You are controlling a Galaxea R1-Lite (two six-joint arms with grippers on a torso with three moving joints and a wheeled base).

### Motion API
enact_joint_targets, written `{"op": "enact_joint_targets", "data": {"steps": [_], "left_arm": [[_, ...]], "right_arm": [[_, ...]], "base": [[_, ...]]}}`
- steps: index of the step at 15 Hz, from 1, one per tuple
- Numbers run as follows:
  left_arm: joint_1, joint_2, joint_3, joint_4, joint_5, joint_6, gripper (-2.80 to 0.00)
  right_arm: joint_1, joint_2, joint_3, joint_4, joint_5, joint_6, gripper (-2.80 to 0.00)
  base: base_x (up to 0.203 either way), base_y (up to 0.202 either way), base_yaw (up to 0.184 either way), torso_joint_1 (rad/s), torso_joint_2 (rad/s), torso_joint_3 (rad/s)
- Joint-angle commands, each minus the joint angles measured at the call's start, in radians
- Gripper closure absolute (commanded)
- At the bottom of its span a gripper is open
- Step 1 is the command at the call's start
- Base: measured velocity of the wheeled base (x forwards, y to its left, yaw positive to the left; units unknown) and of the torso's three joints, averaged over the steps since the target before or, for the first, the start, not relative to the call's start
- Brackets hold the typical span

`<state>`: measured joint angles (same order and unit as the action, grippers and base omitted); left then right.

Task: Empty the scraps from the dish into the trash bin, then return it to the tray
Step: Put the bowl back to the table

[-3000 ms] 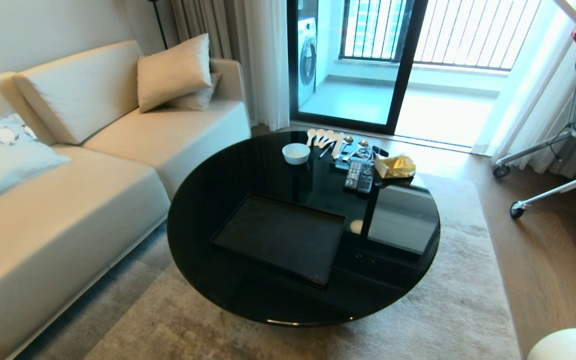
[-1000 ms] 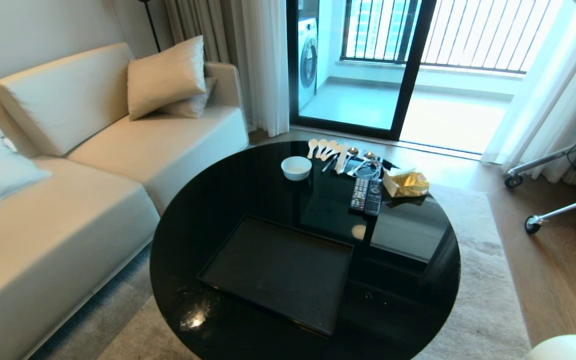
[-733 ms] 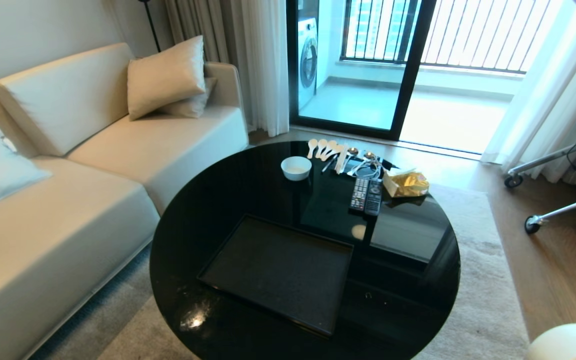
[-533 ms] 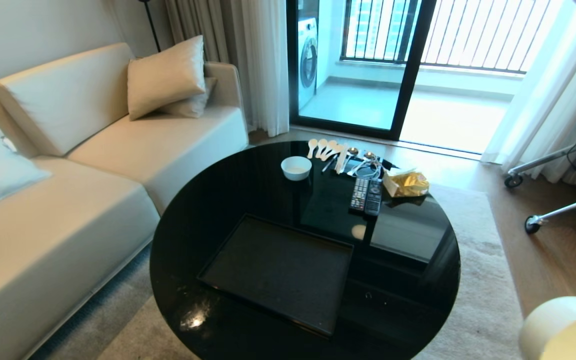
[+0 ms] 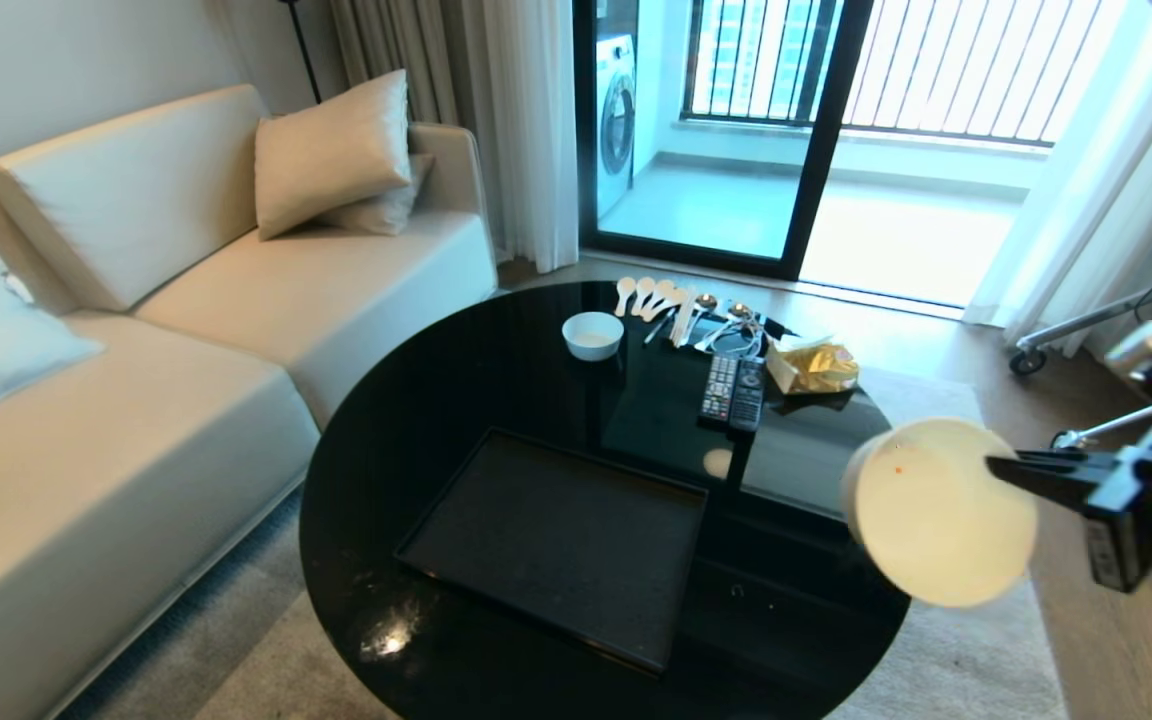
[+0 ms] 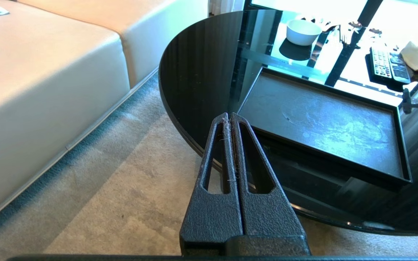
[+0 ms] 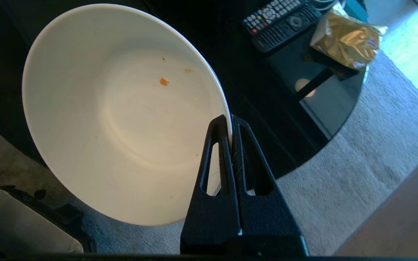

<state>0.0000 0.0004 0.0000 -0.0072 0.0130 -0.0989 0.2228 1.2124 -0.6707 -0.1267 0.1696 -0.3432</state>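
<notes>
My right claw [image 7: 230,121] is pinched tight on the rim of the dish [image 7: 122,116], held tipped over the table's [image 5: 496,350] right edge, right of the tray [image 5: 556,540]

Tilted white dish [image 7: 122,119], nearly empty, above table edge; black tray [image 5: 561,545] bare

The tray [image 5: 556,545] is placed on the near part of the table [image 5: 416,400]. Behind it, a small bowl [image 5: 592,335] is set at the far edge, with remotes [image 5: 732,390] to its right. The dish [image 5: 936,512] is held over the table's right edge.
</notes>
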Motion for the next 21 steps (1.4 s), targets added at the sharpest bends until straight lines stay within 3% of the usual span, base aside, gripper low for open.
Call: {"op": "enact_joint_targets", "data": {"steps": [1,5,8,10,12,15,19,21], "left_arm": [[0.000,0.000,0.000,0.000,0.001,-0.001,0.00],[0.000,0.000,0.000,0.000,0.001,-0.001,0.00],[0.000,0.001,0.000,0.000,0.001,-0.001,0.00],[0.000,0.000,0.000,0.000,0.001,-0.001,0.00],[0.000,0.000,0.000,0.000,0.001,-0.001,0.00],[0.000,0.001,0.000,0.000,0.001,-0.001,0.00],[0.000,0.001,0.000,0.000,0.001,-0.001,0.00],[0.000,0.000,0.000,0.000,0.001,-0.001,0.00]], "right_arm": [[0.138,0.356,-0.154,-0.014,-0.035,0.000,0.00],[0.331,0.646,-0.358,-0.019,-0.105,0.122,0.00],[0.401,0.785,-0.450,-0.018,-0.174,0.318,0.00],[0.421,0.853,-0.514,-0.004,-0.227,0.428,0.00],[0.427,0.906,-0.583,0.048,-0.267,0.488,0.00],[0.425,0.981,-0.712,0.185,-0.312,0.618,0.00],[0.419,1.084,-0.883,0.336,-0.325,0.817,0.00],[0.418,1.116,-0.904,0.345,-0.325,0.862,0.00]], "base": [[0.000,0.000,0.000,0.000,0.00,0.000],[0.000,0.000,0.000,0.000,0.00,0.000],[0.000,0.000,0.000,0.000,0.00,0.000],[0.000,0.000,0.000,0.000,0.00,0.000],[0.000,0.000,0.000,0.000,0.00,0.000],[0.000,0.000,0.000,0.000,0.00,0.000],[0.000,0.000,0.000,0.000,0.00,0.000],[0.000,0.000,0.000,0.000,0.00,0.000]]}}
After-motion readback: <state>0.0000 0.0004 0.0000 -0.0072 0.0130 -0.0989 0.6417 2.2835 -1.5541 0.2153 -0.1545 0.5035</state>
